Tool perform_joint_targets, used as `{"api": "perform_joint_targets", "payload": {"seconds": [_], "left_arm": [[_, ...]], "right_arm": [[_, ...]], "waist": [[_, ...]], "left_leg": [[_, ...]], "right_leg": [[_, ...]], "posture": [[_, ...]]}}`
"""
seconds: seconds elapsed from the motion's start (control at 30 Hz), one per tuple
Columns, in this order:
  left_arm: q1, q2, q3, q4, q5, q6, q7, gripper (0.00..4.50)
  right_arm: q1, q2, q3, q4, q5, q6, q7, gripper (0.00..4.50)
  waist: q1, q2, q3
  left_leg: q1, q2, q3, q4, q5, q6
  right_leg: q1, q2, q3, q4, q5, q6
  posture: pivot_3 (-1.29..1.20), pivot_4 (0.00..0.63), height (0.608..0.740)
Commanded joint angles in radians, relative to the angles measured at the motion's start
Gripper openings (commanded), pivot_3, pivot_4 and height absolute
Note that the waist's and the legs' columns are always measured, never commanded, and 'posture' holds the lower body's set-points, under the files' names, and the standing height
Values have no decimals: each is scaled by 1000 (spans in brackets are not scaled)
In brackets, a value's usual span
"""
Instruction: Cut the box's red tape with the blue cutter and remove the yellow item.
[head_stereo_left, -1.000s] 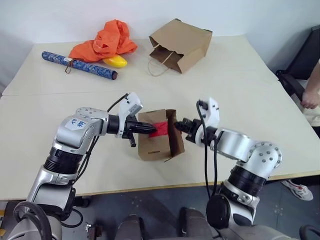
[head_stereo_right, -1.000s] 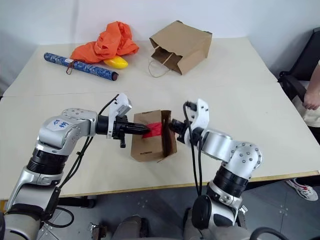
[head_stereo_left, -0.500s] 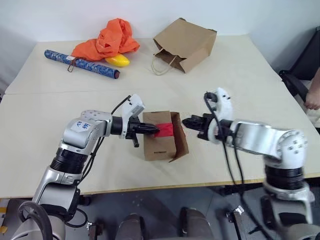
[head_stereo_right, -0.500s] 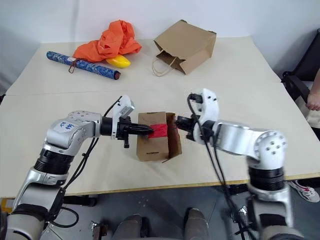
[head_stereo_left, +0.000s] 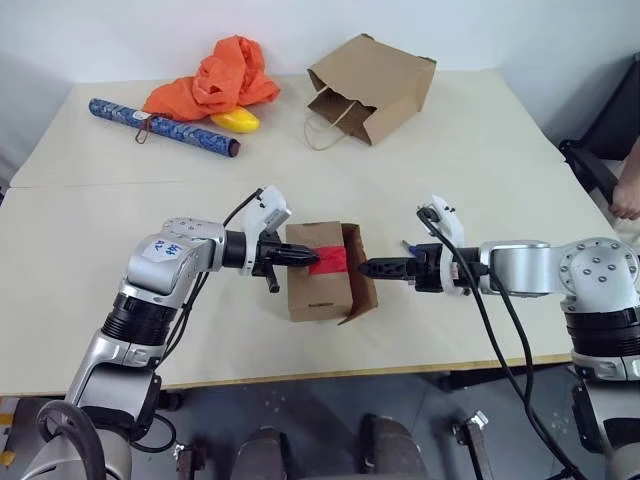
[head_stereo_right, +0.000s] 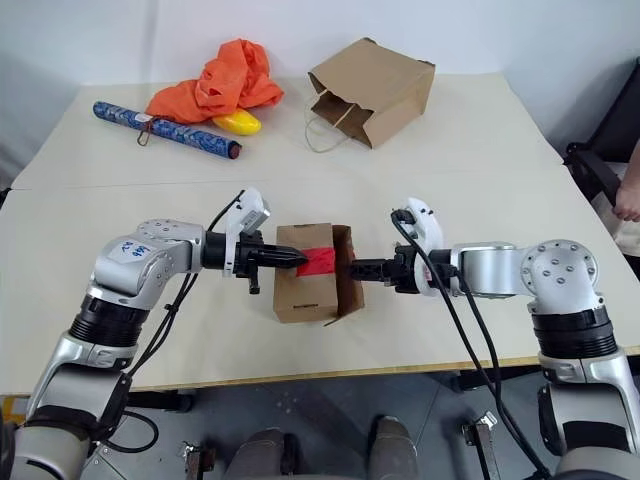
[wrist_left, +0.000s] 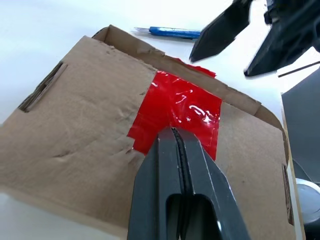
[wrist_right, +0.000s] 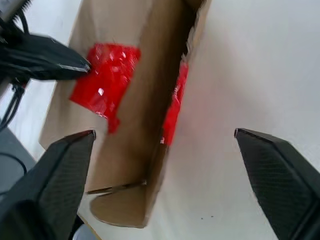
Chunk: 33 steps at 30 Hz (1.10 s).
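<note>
On table (head_stereo_left: 120, 290), left gripper (wrist_left: 172, 131), closed, presses red tape (wrist_left: 177, 112); wide-open right gripper (wrist_right: 165, 135) should take box's (head_stereo_left: 318, 285) wall at three o'clock.

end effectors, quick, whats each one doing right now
Left end effector: closed, tips pressed on the red tape of the box, holding nothing.
Right end effector: open, empty, beside the box.
</note>
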Motion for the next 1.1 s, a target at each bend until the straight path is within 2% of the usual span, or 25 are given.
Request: {"api": "perform_joint_targets", "payload": {"seconds": [0.03, 0.2, 0.43, 0.53, 0.67, 0.93, 1.1], "left_arm": [[2, 11, -9, 1, 18, 12, 13, 0], [3, 14, -8, -7, 16, 19, 17, 0], [12, 20, -4, -22, 14, 25, 25, 0], [16, 25, 2, -28, 13, 28, 29, 0], [24, 27, 8, -36, 11, 30, 34, 0], [44, 20, 11, -60, 2, 37, 44, 0], [50, 19, 12, -66, 0, 35, 45, 0]], "right_arm": [[-39, 20, 51, 43, -176, -16, 173, 4461], [-119, 87, 148, 198, -441, -93, 396, 4461], [-168, 152, 186, 274, -639, -109, 608, 4461], [-171, 168, 179, 245, -669, -57, 654, 3871], [-161, 193, 140, 226, -701, -4, 652, 2384], [-129, 251, 3, 139, -721, 111, 567, 25], [-146, 306, -128, 73, -723, 246, 471, 25]], "waist": [[1, 0, 0], [4, 0, 0], [-4, -1, 0], [-12, -1, 0], [-15, -1, 0], [-15, 0, 0], [-14, 0, 0]], "left_leg": [[0, 0, 0, 0, 0, 0], [0, 0, 1, 1, 0, 0], [3, 0, 1, 1, 0, 0], [3, 0, 1, 1, 0, 0], [3, 0, 1, 0, 0, 0], [2, 0, 1, 0, 0, -1], [2, 0, 1, 0, 0, -1]], "right_leg": [[0, 0, 0, 0, 0, 0], [0, 0, 0, 0, 0, 0], [1, 0, 1, 3, 0, 0], [1, 0, 1, 5, 0, 0], [1, 0, 0, 4, 0, 0], [0, 0, 0, 4, 0, 0], [0, 0, 0, 4, 0, 0]], "posture": [[0, 150, 740], [0, 150, 740], [0, 150, 740], [0, 150, 740], [0, 150, 740], [0, 150, 740], [0, 150, 740]]}}
